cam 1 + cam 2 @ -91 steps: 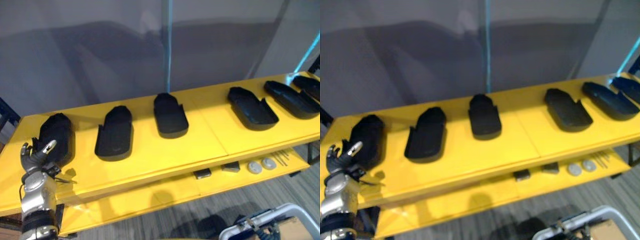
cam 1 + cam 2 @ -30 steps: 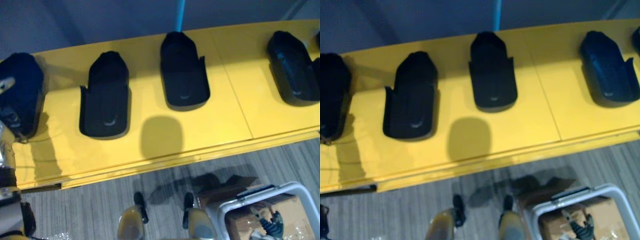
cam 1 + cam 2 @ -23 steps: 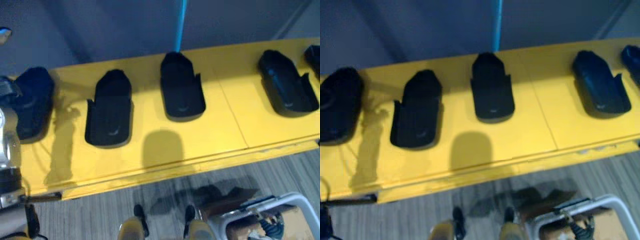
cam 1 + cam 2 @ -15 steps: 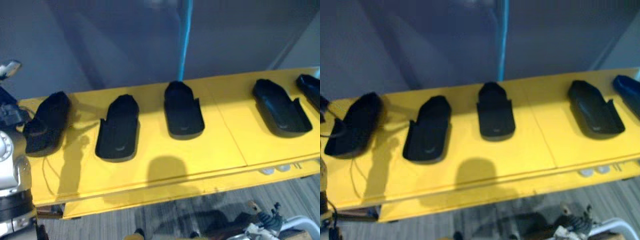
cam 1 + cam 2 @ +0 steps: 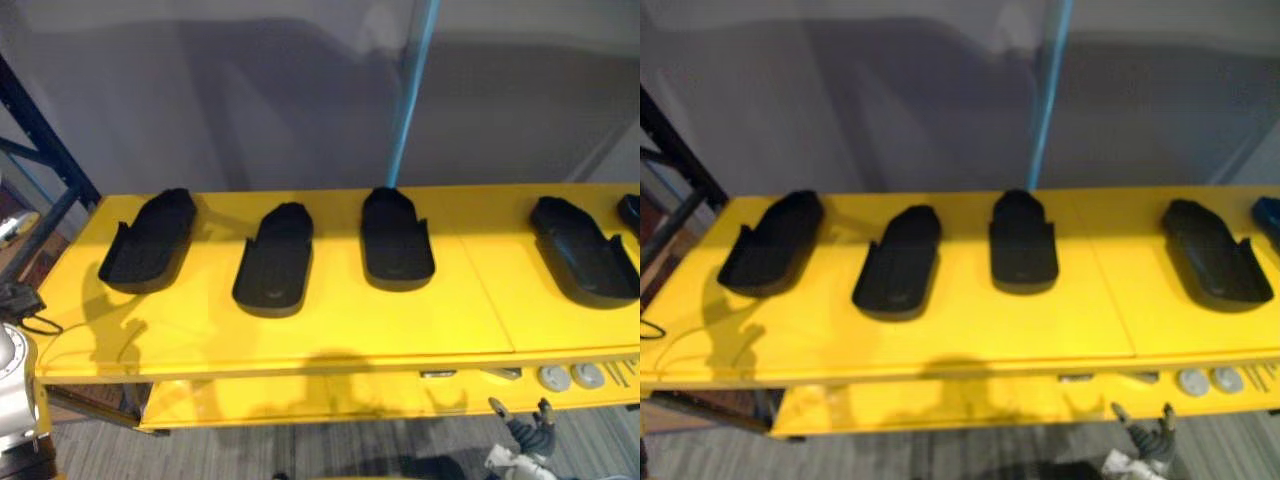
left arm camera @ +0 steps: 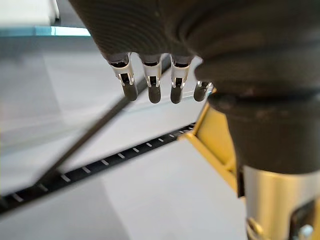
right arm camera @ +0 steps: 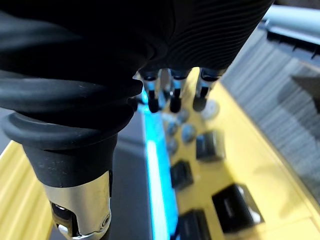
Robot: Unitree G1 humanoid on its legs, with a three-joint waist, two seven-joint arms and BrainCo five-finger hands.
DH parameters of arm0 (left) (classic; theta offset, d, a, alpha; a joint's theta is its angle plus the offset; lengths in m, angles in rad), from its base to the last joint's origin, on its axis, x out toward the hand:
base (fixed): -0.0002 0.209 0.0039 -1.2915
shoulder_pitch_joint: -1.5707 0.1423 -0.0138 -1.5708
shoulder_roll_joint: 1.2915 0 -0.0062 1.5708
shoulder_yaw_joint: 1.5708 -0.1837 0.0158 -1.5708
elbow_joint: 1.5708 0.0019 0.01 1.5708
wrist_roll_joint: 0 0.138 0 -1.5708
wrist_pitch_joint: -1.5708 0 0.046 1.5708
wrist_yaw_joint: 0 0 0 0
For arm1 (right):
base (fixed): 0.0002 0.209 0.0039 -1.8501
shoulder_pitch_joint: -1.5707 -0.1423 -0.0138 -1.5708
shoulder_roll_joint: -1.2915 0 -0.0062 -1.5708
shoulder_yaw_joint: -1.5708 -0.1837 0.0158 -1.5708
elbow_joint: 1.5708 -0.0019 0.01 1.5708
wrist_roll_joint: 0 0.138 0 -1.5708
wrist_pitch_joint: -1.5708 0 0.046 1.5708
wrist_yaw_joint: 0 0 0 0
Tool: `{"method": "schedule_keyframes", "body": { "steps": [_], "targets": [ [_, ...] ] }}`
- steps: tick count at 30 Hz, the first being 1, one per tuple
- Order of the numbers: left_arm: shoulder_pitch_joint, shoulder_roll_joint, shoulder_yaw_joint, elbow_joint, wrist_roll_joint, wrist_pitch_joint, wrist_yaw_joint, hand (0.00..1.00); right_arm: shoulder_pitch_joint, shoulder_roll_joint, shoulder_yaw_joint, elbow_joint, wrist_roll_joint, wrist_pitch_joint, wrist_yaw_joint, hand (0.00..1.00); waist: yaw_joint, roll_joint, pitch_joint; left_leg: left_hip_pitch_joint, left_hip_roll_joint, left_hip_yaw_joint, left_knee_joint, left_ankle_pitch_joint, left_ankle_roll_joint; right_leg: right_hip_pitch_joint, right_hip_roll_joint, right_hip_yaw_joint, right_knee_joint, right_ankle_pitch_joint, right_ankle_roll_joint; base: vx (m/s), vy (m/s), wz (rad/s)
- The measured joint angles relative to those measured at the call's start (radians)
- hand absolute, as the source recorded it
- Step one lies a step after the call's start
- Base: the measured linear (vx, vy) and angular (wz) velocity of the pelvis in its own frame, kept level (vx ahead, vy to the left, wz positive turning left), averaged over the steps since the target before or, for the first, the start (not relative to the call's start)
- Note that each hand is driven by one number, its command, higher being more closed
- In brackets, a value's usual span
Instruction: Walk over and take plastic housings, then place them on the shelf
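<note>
Left hand (image 6: pixel 151 85) is tilting upward with fingers straight and relaxed, gripping nothing. Yellow top shelf (image 5: pixel 330 325) is running across the middle of the frame and carrying the housings in a row, all lying flat and apart. Far-left housing (image 5: pixel 150 240) is sitting at centre left, angled. Second housing (image 5: pixel 277 258) is lying just right of it. Third housing (image 5: pixel 397 238) is lying at centre, below the blue post (image 5: pixel 408 100). Fourth housing (image 5: pixel 583 260) is lying at centre right, and fifth housing (image 5: pixel 631 210) is getting cut off by the right edge. Lower shelf (image 5: pixel 300 395) beneath is holding dark blocks (image 7: pixel 232 207) and round discs (image 5: pixel 553 376) toward the lower right. Dark rack upright (image 5: pixel 40 135) is slanting through the upper left, with grey wall (image 5: pixel 250 100) standing behind. Right hand (image 7: pixel 174 97) is showing at the lower right, in front of the lower shelf, fingers loosely straight, holding nothing.
</note>
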Motion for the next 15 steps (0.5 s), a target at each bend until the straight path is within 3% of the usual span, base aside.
{"method": "schedule_keyframes", "body": {
  "steps": [3, 7, 11, 15],
  "targets": [
    [0.061, 0.040, -0.003, 0.007, 0.147, 0.027, -0.055, 0.00, 0.011, -0.019, 0.018, -0.039, 0.018, -0.002, 0.015, 0.00, -0.008, 0.013, 0.000, -0.005, 0.004, 0.003, -0.002, 0.007, -0.008, -0.002, 0.003, 0.000, -0.001, -0.012, 0.007, -0.10, -0.042, -0.03],
    [0.100, 0.116, -0.007, 0.051, 0.323, 0.029, -0.135, 0.00, 0.025, -0.065, 0.016, -0.054, 0.072, -0.003, 0.044, 0.00, -0.008, 0.025, -0.011, -0.006, 0.012, 0.005, -0.003, 0.021, -0.009, -0.013, 0.017, -0.001, -0.001, -0.009, 0.008, -0.01, -0.010, 0.00],
    [0.100, 0.178, -0.046, 0.126, 0.390, 0.033, -0.183, 0.00, 0.025, -0.082, 0.016, -0.055, 0.089, -0.004, 0.059, 0.00, -0.006, 0.026, -0.013, -0.006, 0.018, 0.005, -0.003, 0.022, -0.010, -0.010, 0.023, -0.003, -0.010, -0.004, 0.015, 0.01, -0.003, 0.00],
    [0.093, 0.198, -0.092, 0.160, 0.425, 0.033, -0.304, 0.00, 0.019, -0.084, 0.017, -0.054, 0.091, -0.004, 0.081, 0.00, -0.011, 0.027, -0.013, -0.004, 0.014, 0.007, -0.003, 0.022, -0.009, 0.002, 0.022, -0.004, -0.031, 0.008, 0.023, 0.05, 0.004, 0.01]
  ]
}}
